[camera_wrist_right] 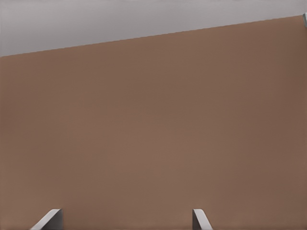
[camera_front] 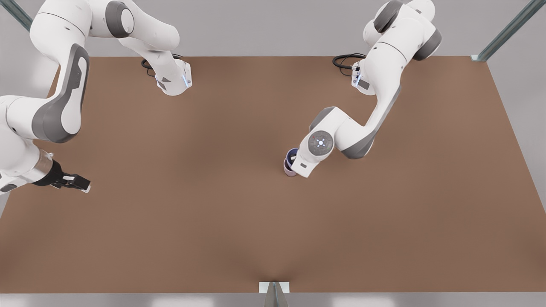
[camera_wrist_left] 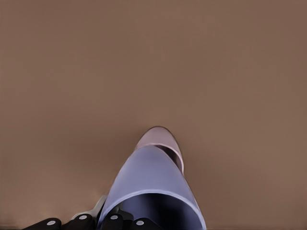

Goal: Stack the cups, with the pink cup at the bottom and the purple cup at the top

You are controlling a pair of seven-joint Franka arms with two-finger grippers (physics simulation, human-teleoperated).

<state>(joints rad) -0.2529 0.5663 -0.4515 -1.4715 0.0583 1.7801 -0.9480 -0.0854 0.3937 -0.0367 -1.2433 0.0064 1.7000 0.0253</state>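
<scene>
The left gripper grips the purple cup by its rim, its base entering the pink cup just beyond the jaws. Next, I judge: lower, release. The right gripper waits well apart, jaws wide.

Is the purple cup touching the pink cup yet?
Cannot tell. The left wrist view has the purple cup, at the left gripper, overlapping the pink cup; no plain contact or gap. The right gripper waits open.
</scene>
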